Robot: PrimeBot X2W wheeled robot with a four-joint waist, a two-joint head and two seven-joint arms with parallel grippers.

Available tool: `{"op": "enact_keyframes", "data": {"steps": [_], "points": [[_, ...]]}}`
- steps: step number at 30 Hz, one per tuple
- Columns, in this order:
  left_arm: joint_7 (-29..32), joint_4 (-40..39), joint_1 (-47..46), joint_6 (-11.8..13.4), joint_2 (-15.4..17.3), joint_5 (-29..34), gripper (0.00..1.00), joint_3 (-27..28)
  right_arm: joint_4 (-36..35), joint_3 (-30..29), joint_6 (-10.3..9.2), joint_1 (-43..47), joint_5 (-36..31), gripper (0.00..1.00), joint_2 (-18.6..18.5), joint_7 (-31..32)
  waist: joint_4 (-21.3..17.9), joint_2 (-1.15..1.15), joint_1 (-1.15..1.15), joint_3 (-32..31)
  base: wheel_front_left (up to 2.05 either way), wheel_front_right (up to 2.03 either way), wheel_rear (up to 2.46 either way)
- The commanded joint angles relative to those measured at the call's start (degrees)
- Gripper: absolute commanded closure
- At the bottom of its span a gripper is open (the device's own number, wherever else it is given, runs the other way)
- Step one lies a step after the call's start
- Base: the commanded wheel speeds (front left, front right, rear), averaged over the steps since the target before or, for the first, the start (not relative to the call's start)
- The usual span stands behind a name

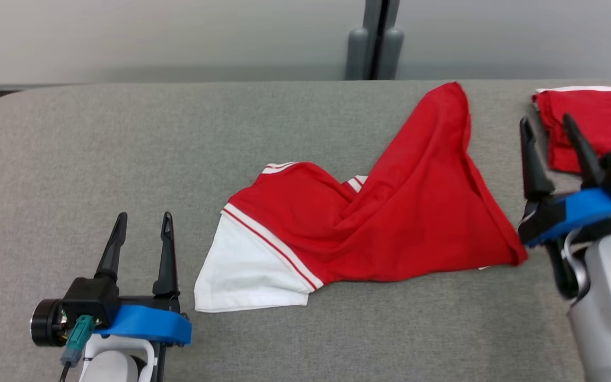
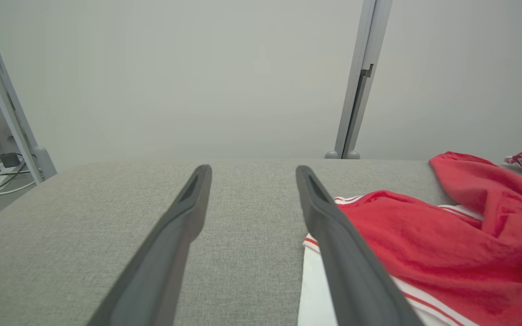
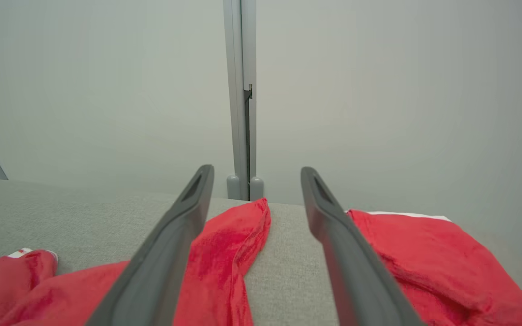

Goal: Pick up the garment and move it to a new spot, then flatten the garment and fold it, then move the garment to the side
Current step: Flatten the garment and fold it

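Looking at the grey table [image 1: 125,159], we see the red and white garment [image 1: 390,228] lying crumpled at its middle, between our left pincer [image 1: 144,216] and right pincer [image 1: 546,121], both released and empty.

garment [image 2: 447,244] wholly in view, folded red cloth [image 1: 597,124] cropped

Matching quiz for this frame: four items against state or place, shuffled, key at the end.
1. left gripper
2. right gripper
3. red-and-white garment
4. folded red cloth

A. crumpled, lying in the middle
B. open, near the garment's white end
C. folded flat, far right
D. open, between garment and folded cloth

Pairs: 1-B, 2-D, 3-A, 4-C
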Motion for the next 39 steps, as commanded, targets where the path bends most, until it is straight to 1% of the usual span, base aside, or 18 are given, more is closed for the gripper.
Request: {"op": "enact_keyframes", "data": {"steps": [1,6,12,22,30,39], "points": [[-0.27,-0.1,0.5,0.23,0.42,0.26,0.0,0.36,-1.36,0.09,0.01,2.17,0.31,0.0,0.6,-0.23,-1.34,0.0,0.01,-1.43,0.0,0.0,0.0],[-0.27,-0.13,1.94,0.08,0.63,0.32,0.0,0.99,-9.22,-0.58,0.01,10.61,-0.31,0.0,3.22,-0.25,-2.18,0.0,0.01,-2.99,0.0,0.0,0.0],[-0.27,-0.18,3.22,0.09,0.68,0.72,0.0,1.21,-17.23,-1.36,0.01,18.43,-1.14,0.0,6.53,0.79,-2.75,0.0,0.01,-4.24,0.0,0.0,0.0],[-0.27,0.47,4.29,-0.09,0.41,0.72,0.0,0.76,-26.42,-2.09,0.01,27.76,-3.34,0.0,10.09,4.47,-2.62,0.0,0.01,-6.21,0.0,0.0,0.0],[-0.27,0.74,4.42,-0.2,0.34,0.79,0.0,0.7,-30.29,-2.99,0.02,31.69,-3.88,0.0,10.87,6.66,-2.59,0.0,0.01,-6.3,0.0,0.0,0.0],[-0.27,2.74,1.61,-0.69,0.72,1.17,0.0,-0.92,-30.2,-2.82,0.02,31.45,-2.2,0.0,10.92,6.95,-2.71,0.0,0.01,-5.83,0.0,0.0,0.0]]}}
